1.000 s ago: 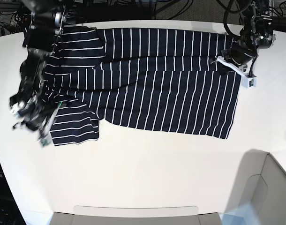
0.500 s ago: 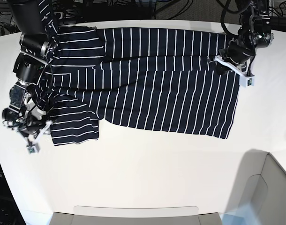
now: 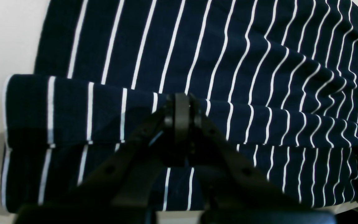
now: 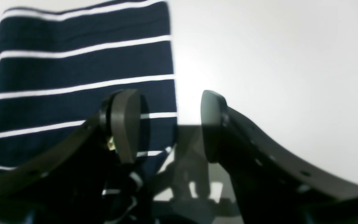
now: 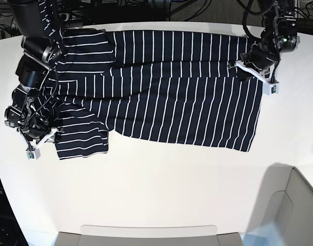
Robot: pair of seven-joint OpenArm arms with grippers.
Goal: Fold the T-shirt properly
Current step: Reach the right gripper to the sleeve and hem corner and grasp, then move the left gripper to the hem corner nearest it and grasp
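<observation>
Right claw now spread, left claw pinching T-shirt

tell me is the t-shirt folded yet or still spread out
Partly folded: the T-shirt has one long edge doubled over along its length, the rest lying flat on the table.

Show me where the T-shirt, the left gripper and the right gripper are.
T-shirt (image 5: 172, 92), base view, middle of the striped body.
left gripper (image 3: 182, 109), left wrist view, tips pressed together over a fabric fold.
right gripper (image 4: 169, 124), right wrist view, gap between the spread tips at the shirt's edge.
</observation>
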